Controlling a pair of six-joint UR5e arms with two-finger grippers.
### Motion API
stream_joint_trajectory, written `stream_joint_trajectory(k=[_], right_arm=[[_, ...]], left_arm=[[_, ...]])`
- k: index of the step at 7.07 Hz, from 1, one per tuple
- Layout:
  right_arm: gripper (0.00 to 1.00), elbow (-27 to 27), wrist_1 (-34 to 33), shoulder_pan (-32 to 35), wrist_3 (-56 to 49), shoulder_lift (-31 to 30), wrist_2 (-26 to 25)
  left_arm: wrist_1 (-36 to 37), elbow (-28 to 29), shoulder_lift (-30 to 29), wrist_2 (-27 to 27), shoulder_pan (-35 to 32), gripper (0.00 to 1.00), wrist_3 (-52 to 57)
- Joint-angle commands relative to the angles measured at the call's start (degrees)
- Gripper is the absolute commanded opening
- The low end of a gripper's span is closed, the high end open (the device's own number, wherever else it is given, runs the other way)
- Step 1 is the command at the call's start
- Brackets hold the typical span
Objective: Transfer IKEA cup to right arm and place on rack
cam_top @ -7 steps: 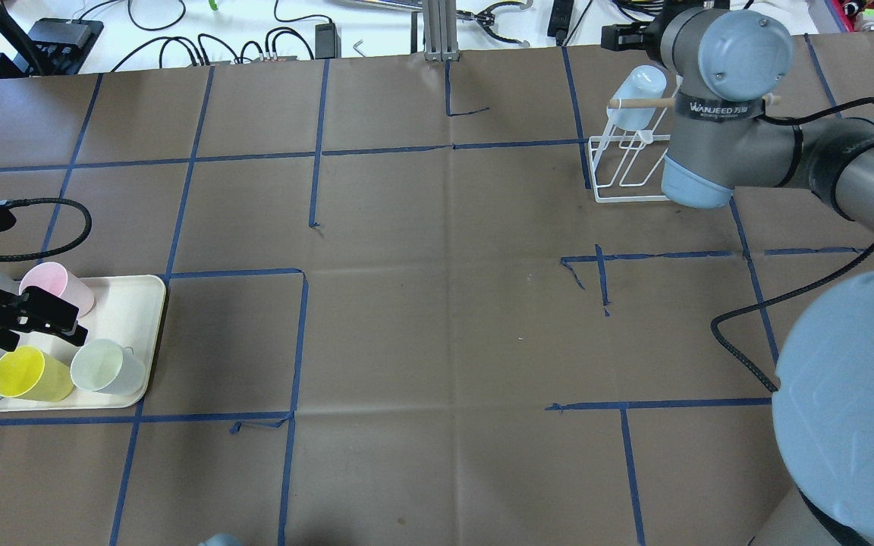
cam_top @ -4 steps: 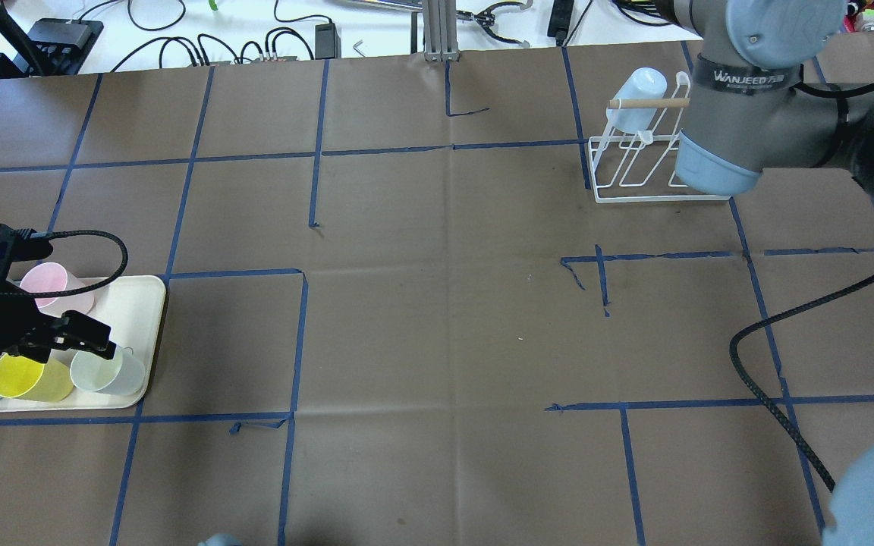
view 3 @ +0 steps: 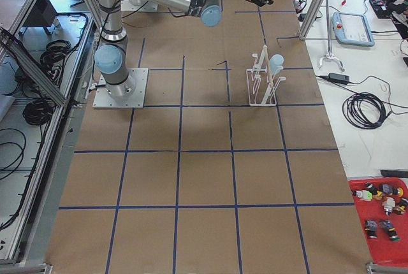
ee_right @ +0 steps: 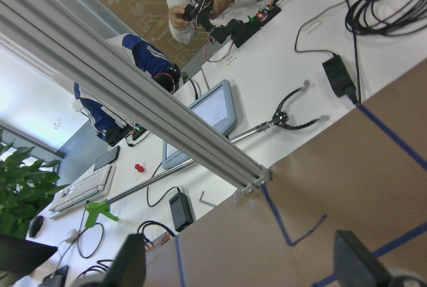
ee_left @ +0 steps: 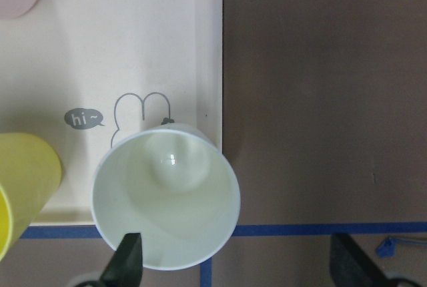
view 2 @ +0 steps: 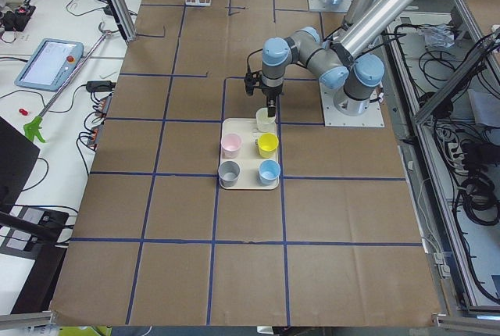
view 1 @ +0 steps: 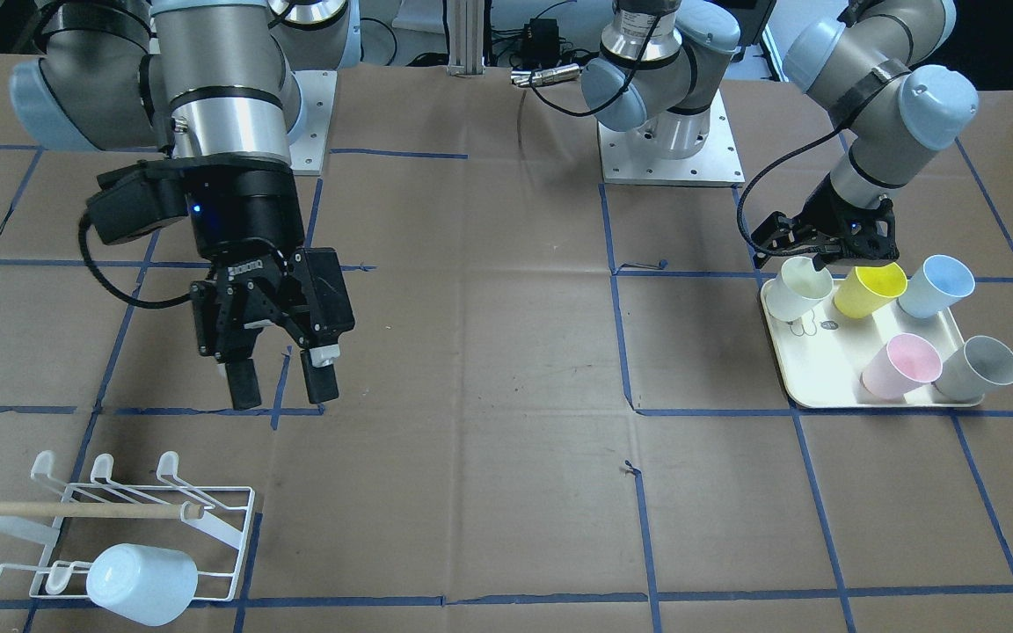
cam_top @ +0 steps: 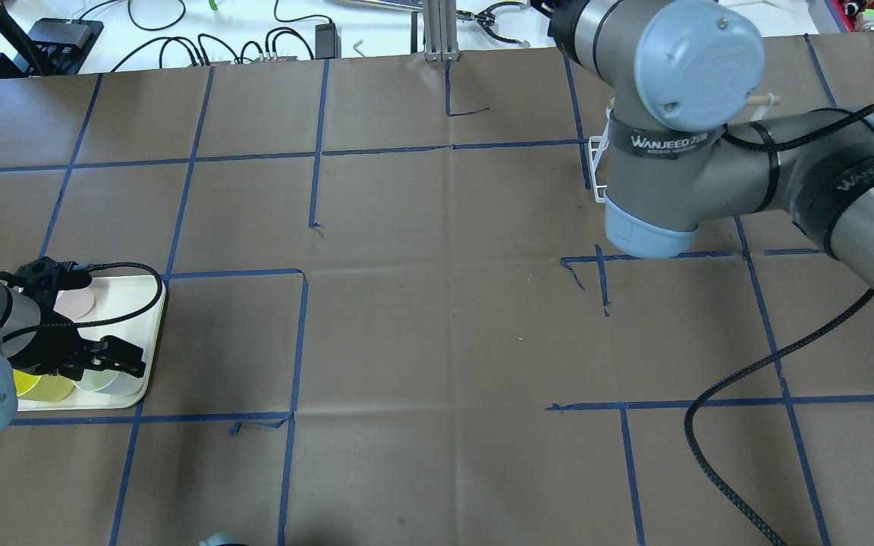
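I'm hovering the left gripper [view 1: 810,261] wide open and empty over the pale cup [ee_left: 167,200], which is sitting at the tray's [view 1: 823,378] edge, just beside the yellow cup [view 1: 867,288]. I'm guessing a rim pinch could tip it off. The right gripper [view 1: 282,387] is hanging open and empty too.

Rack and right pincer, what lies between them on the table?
Only bare brown paper crossed by a blue tape line, in the exterior front-facing view. The right pincer hangs open, apart from the rack.

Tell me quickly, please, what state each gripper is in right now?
Left gripper: open, poised over the pale greenish-white plastic cup on the cream tray.
Right gripper: open, empty.
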Motion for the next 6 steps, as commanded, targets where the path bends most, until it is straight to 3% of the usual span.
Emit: stream_joint_trajectory(k=[1, 2, 4, 6], right_arm=[[1.0, 4.36, -0.39, 2.58, 22.61, -1.5, 5.15], [1.0, 5.94, -1.09, 2.67, 31.15, -2.63, 8.49], [1.0, 6.4, -1.27, 2.68, 33.96, -3.96, 8.09], [1.0, 6.14, -1.27, 2.68, 33.96, -4.05, 8.0]], left_arm=[[1.81, -0.41, -1.39, 0.04, 0.0, 0.99, 0.01], [2.51, -0.41, -2.26, -0.04, 0.0, 0.99, 0.01], [5.23, -0.23, -4.2, -0.04, 0.0, 0.94, 0.1], [5.24, 0.12, -3.85, 0.22, 0.0, 0.44, 0.27]])
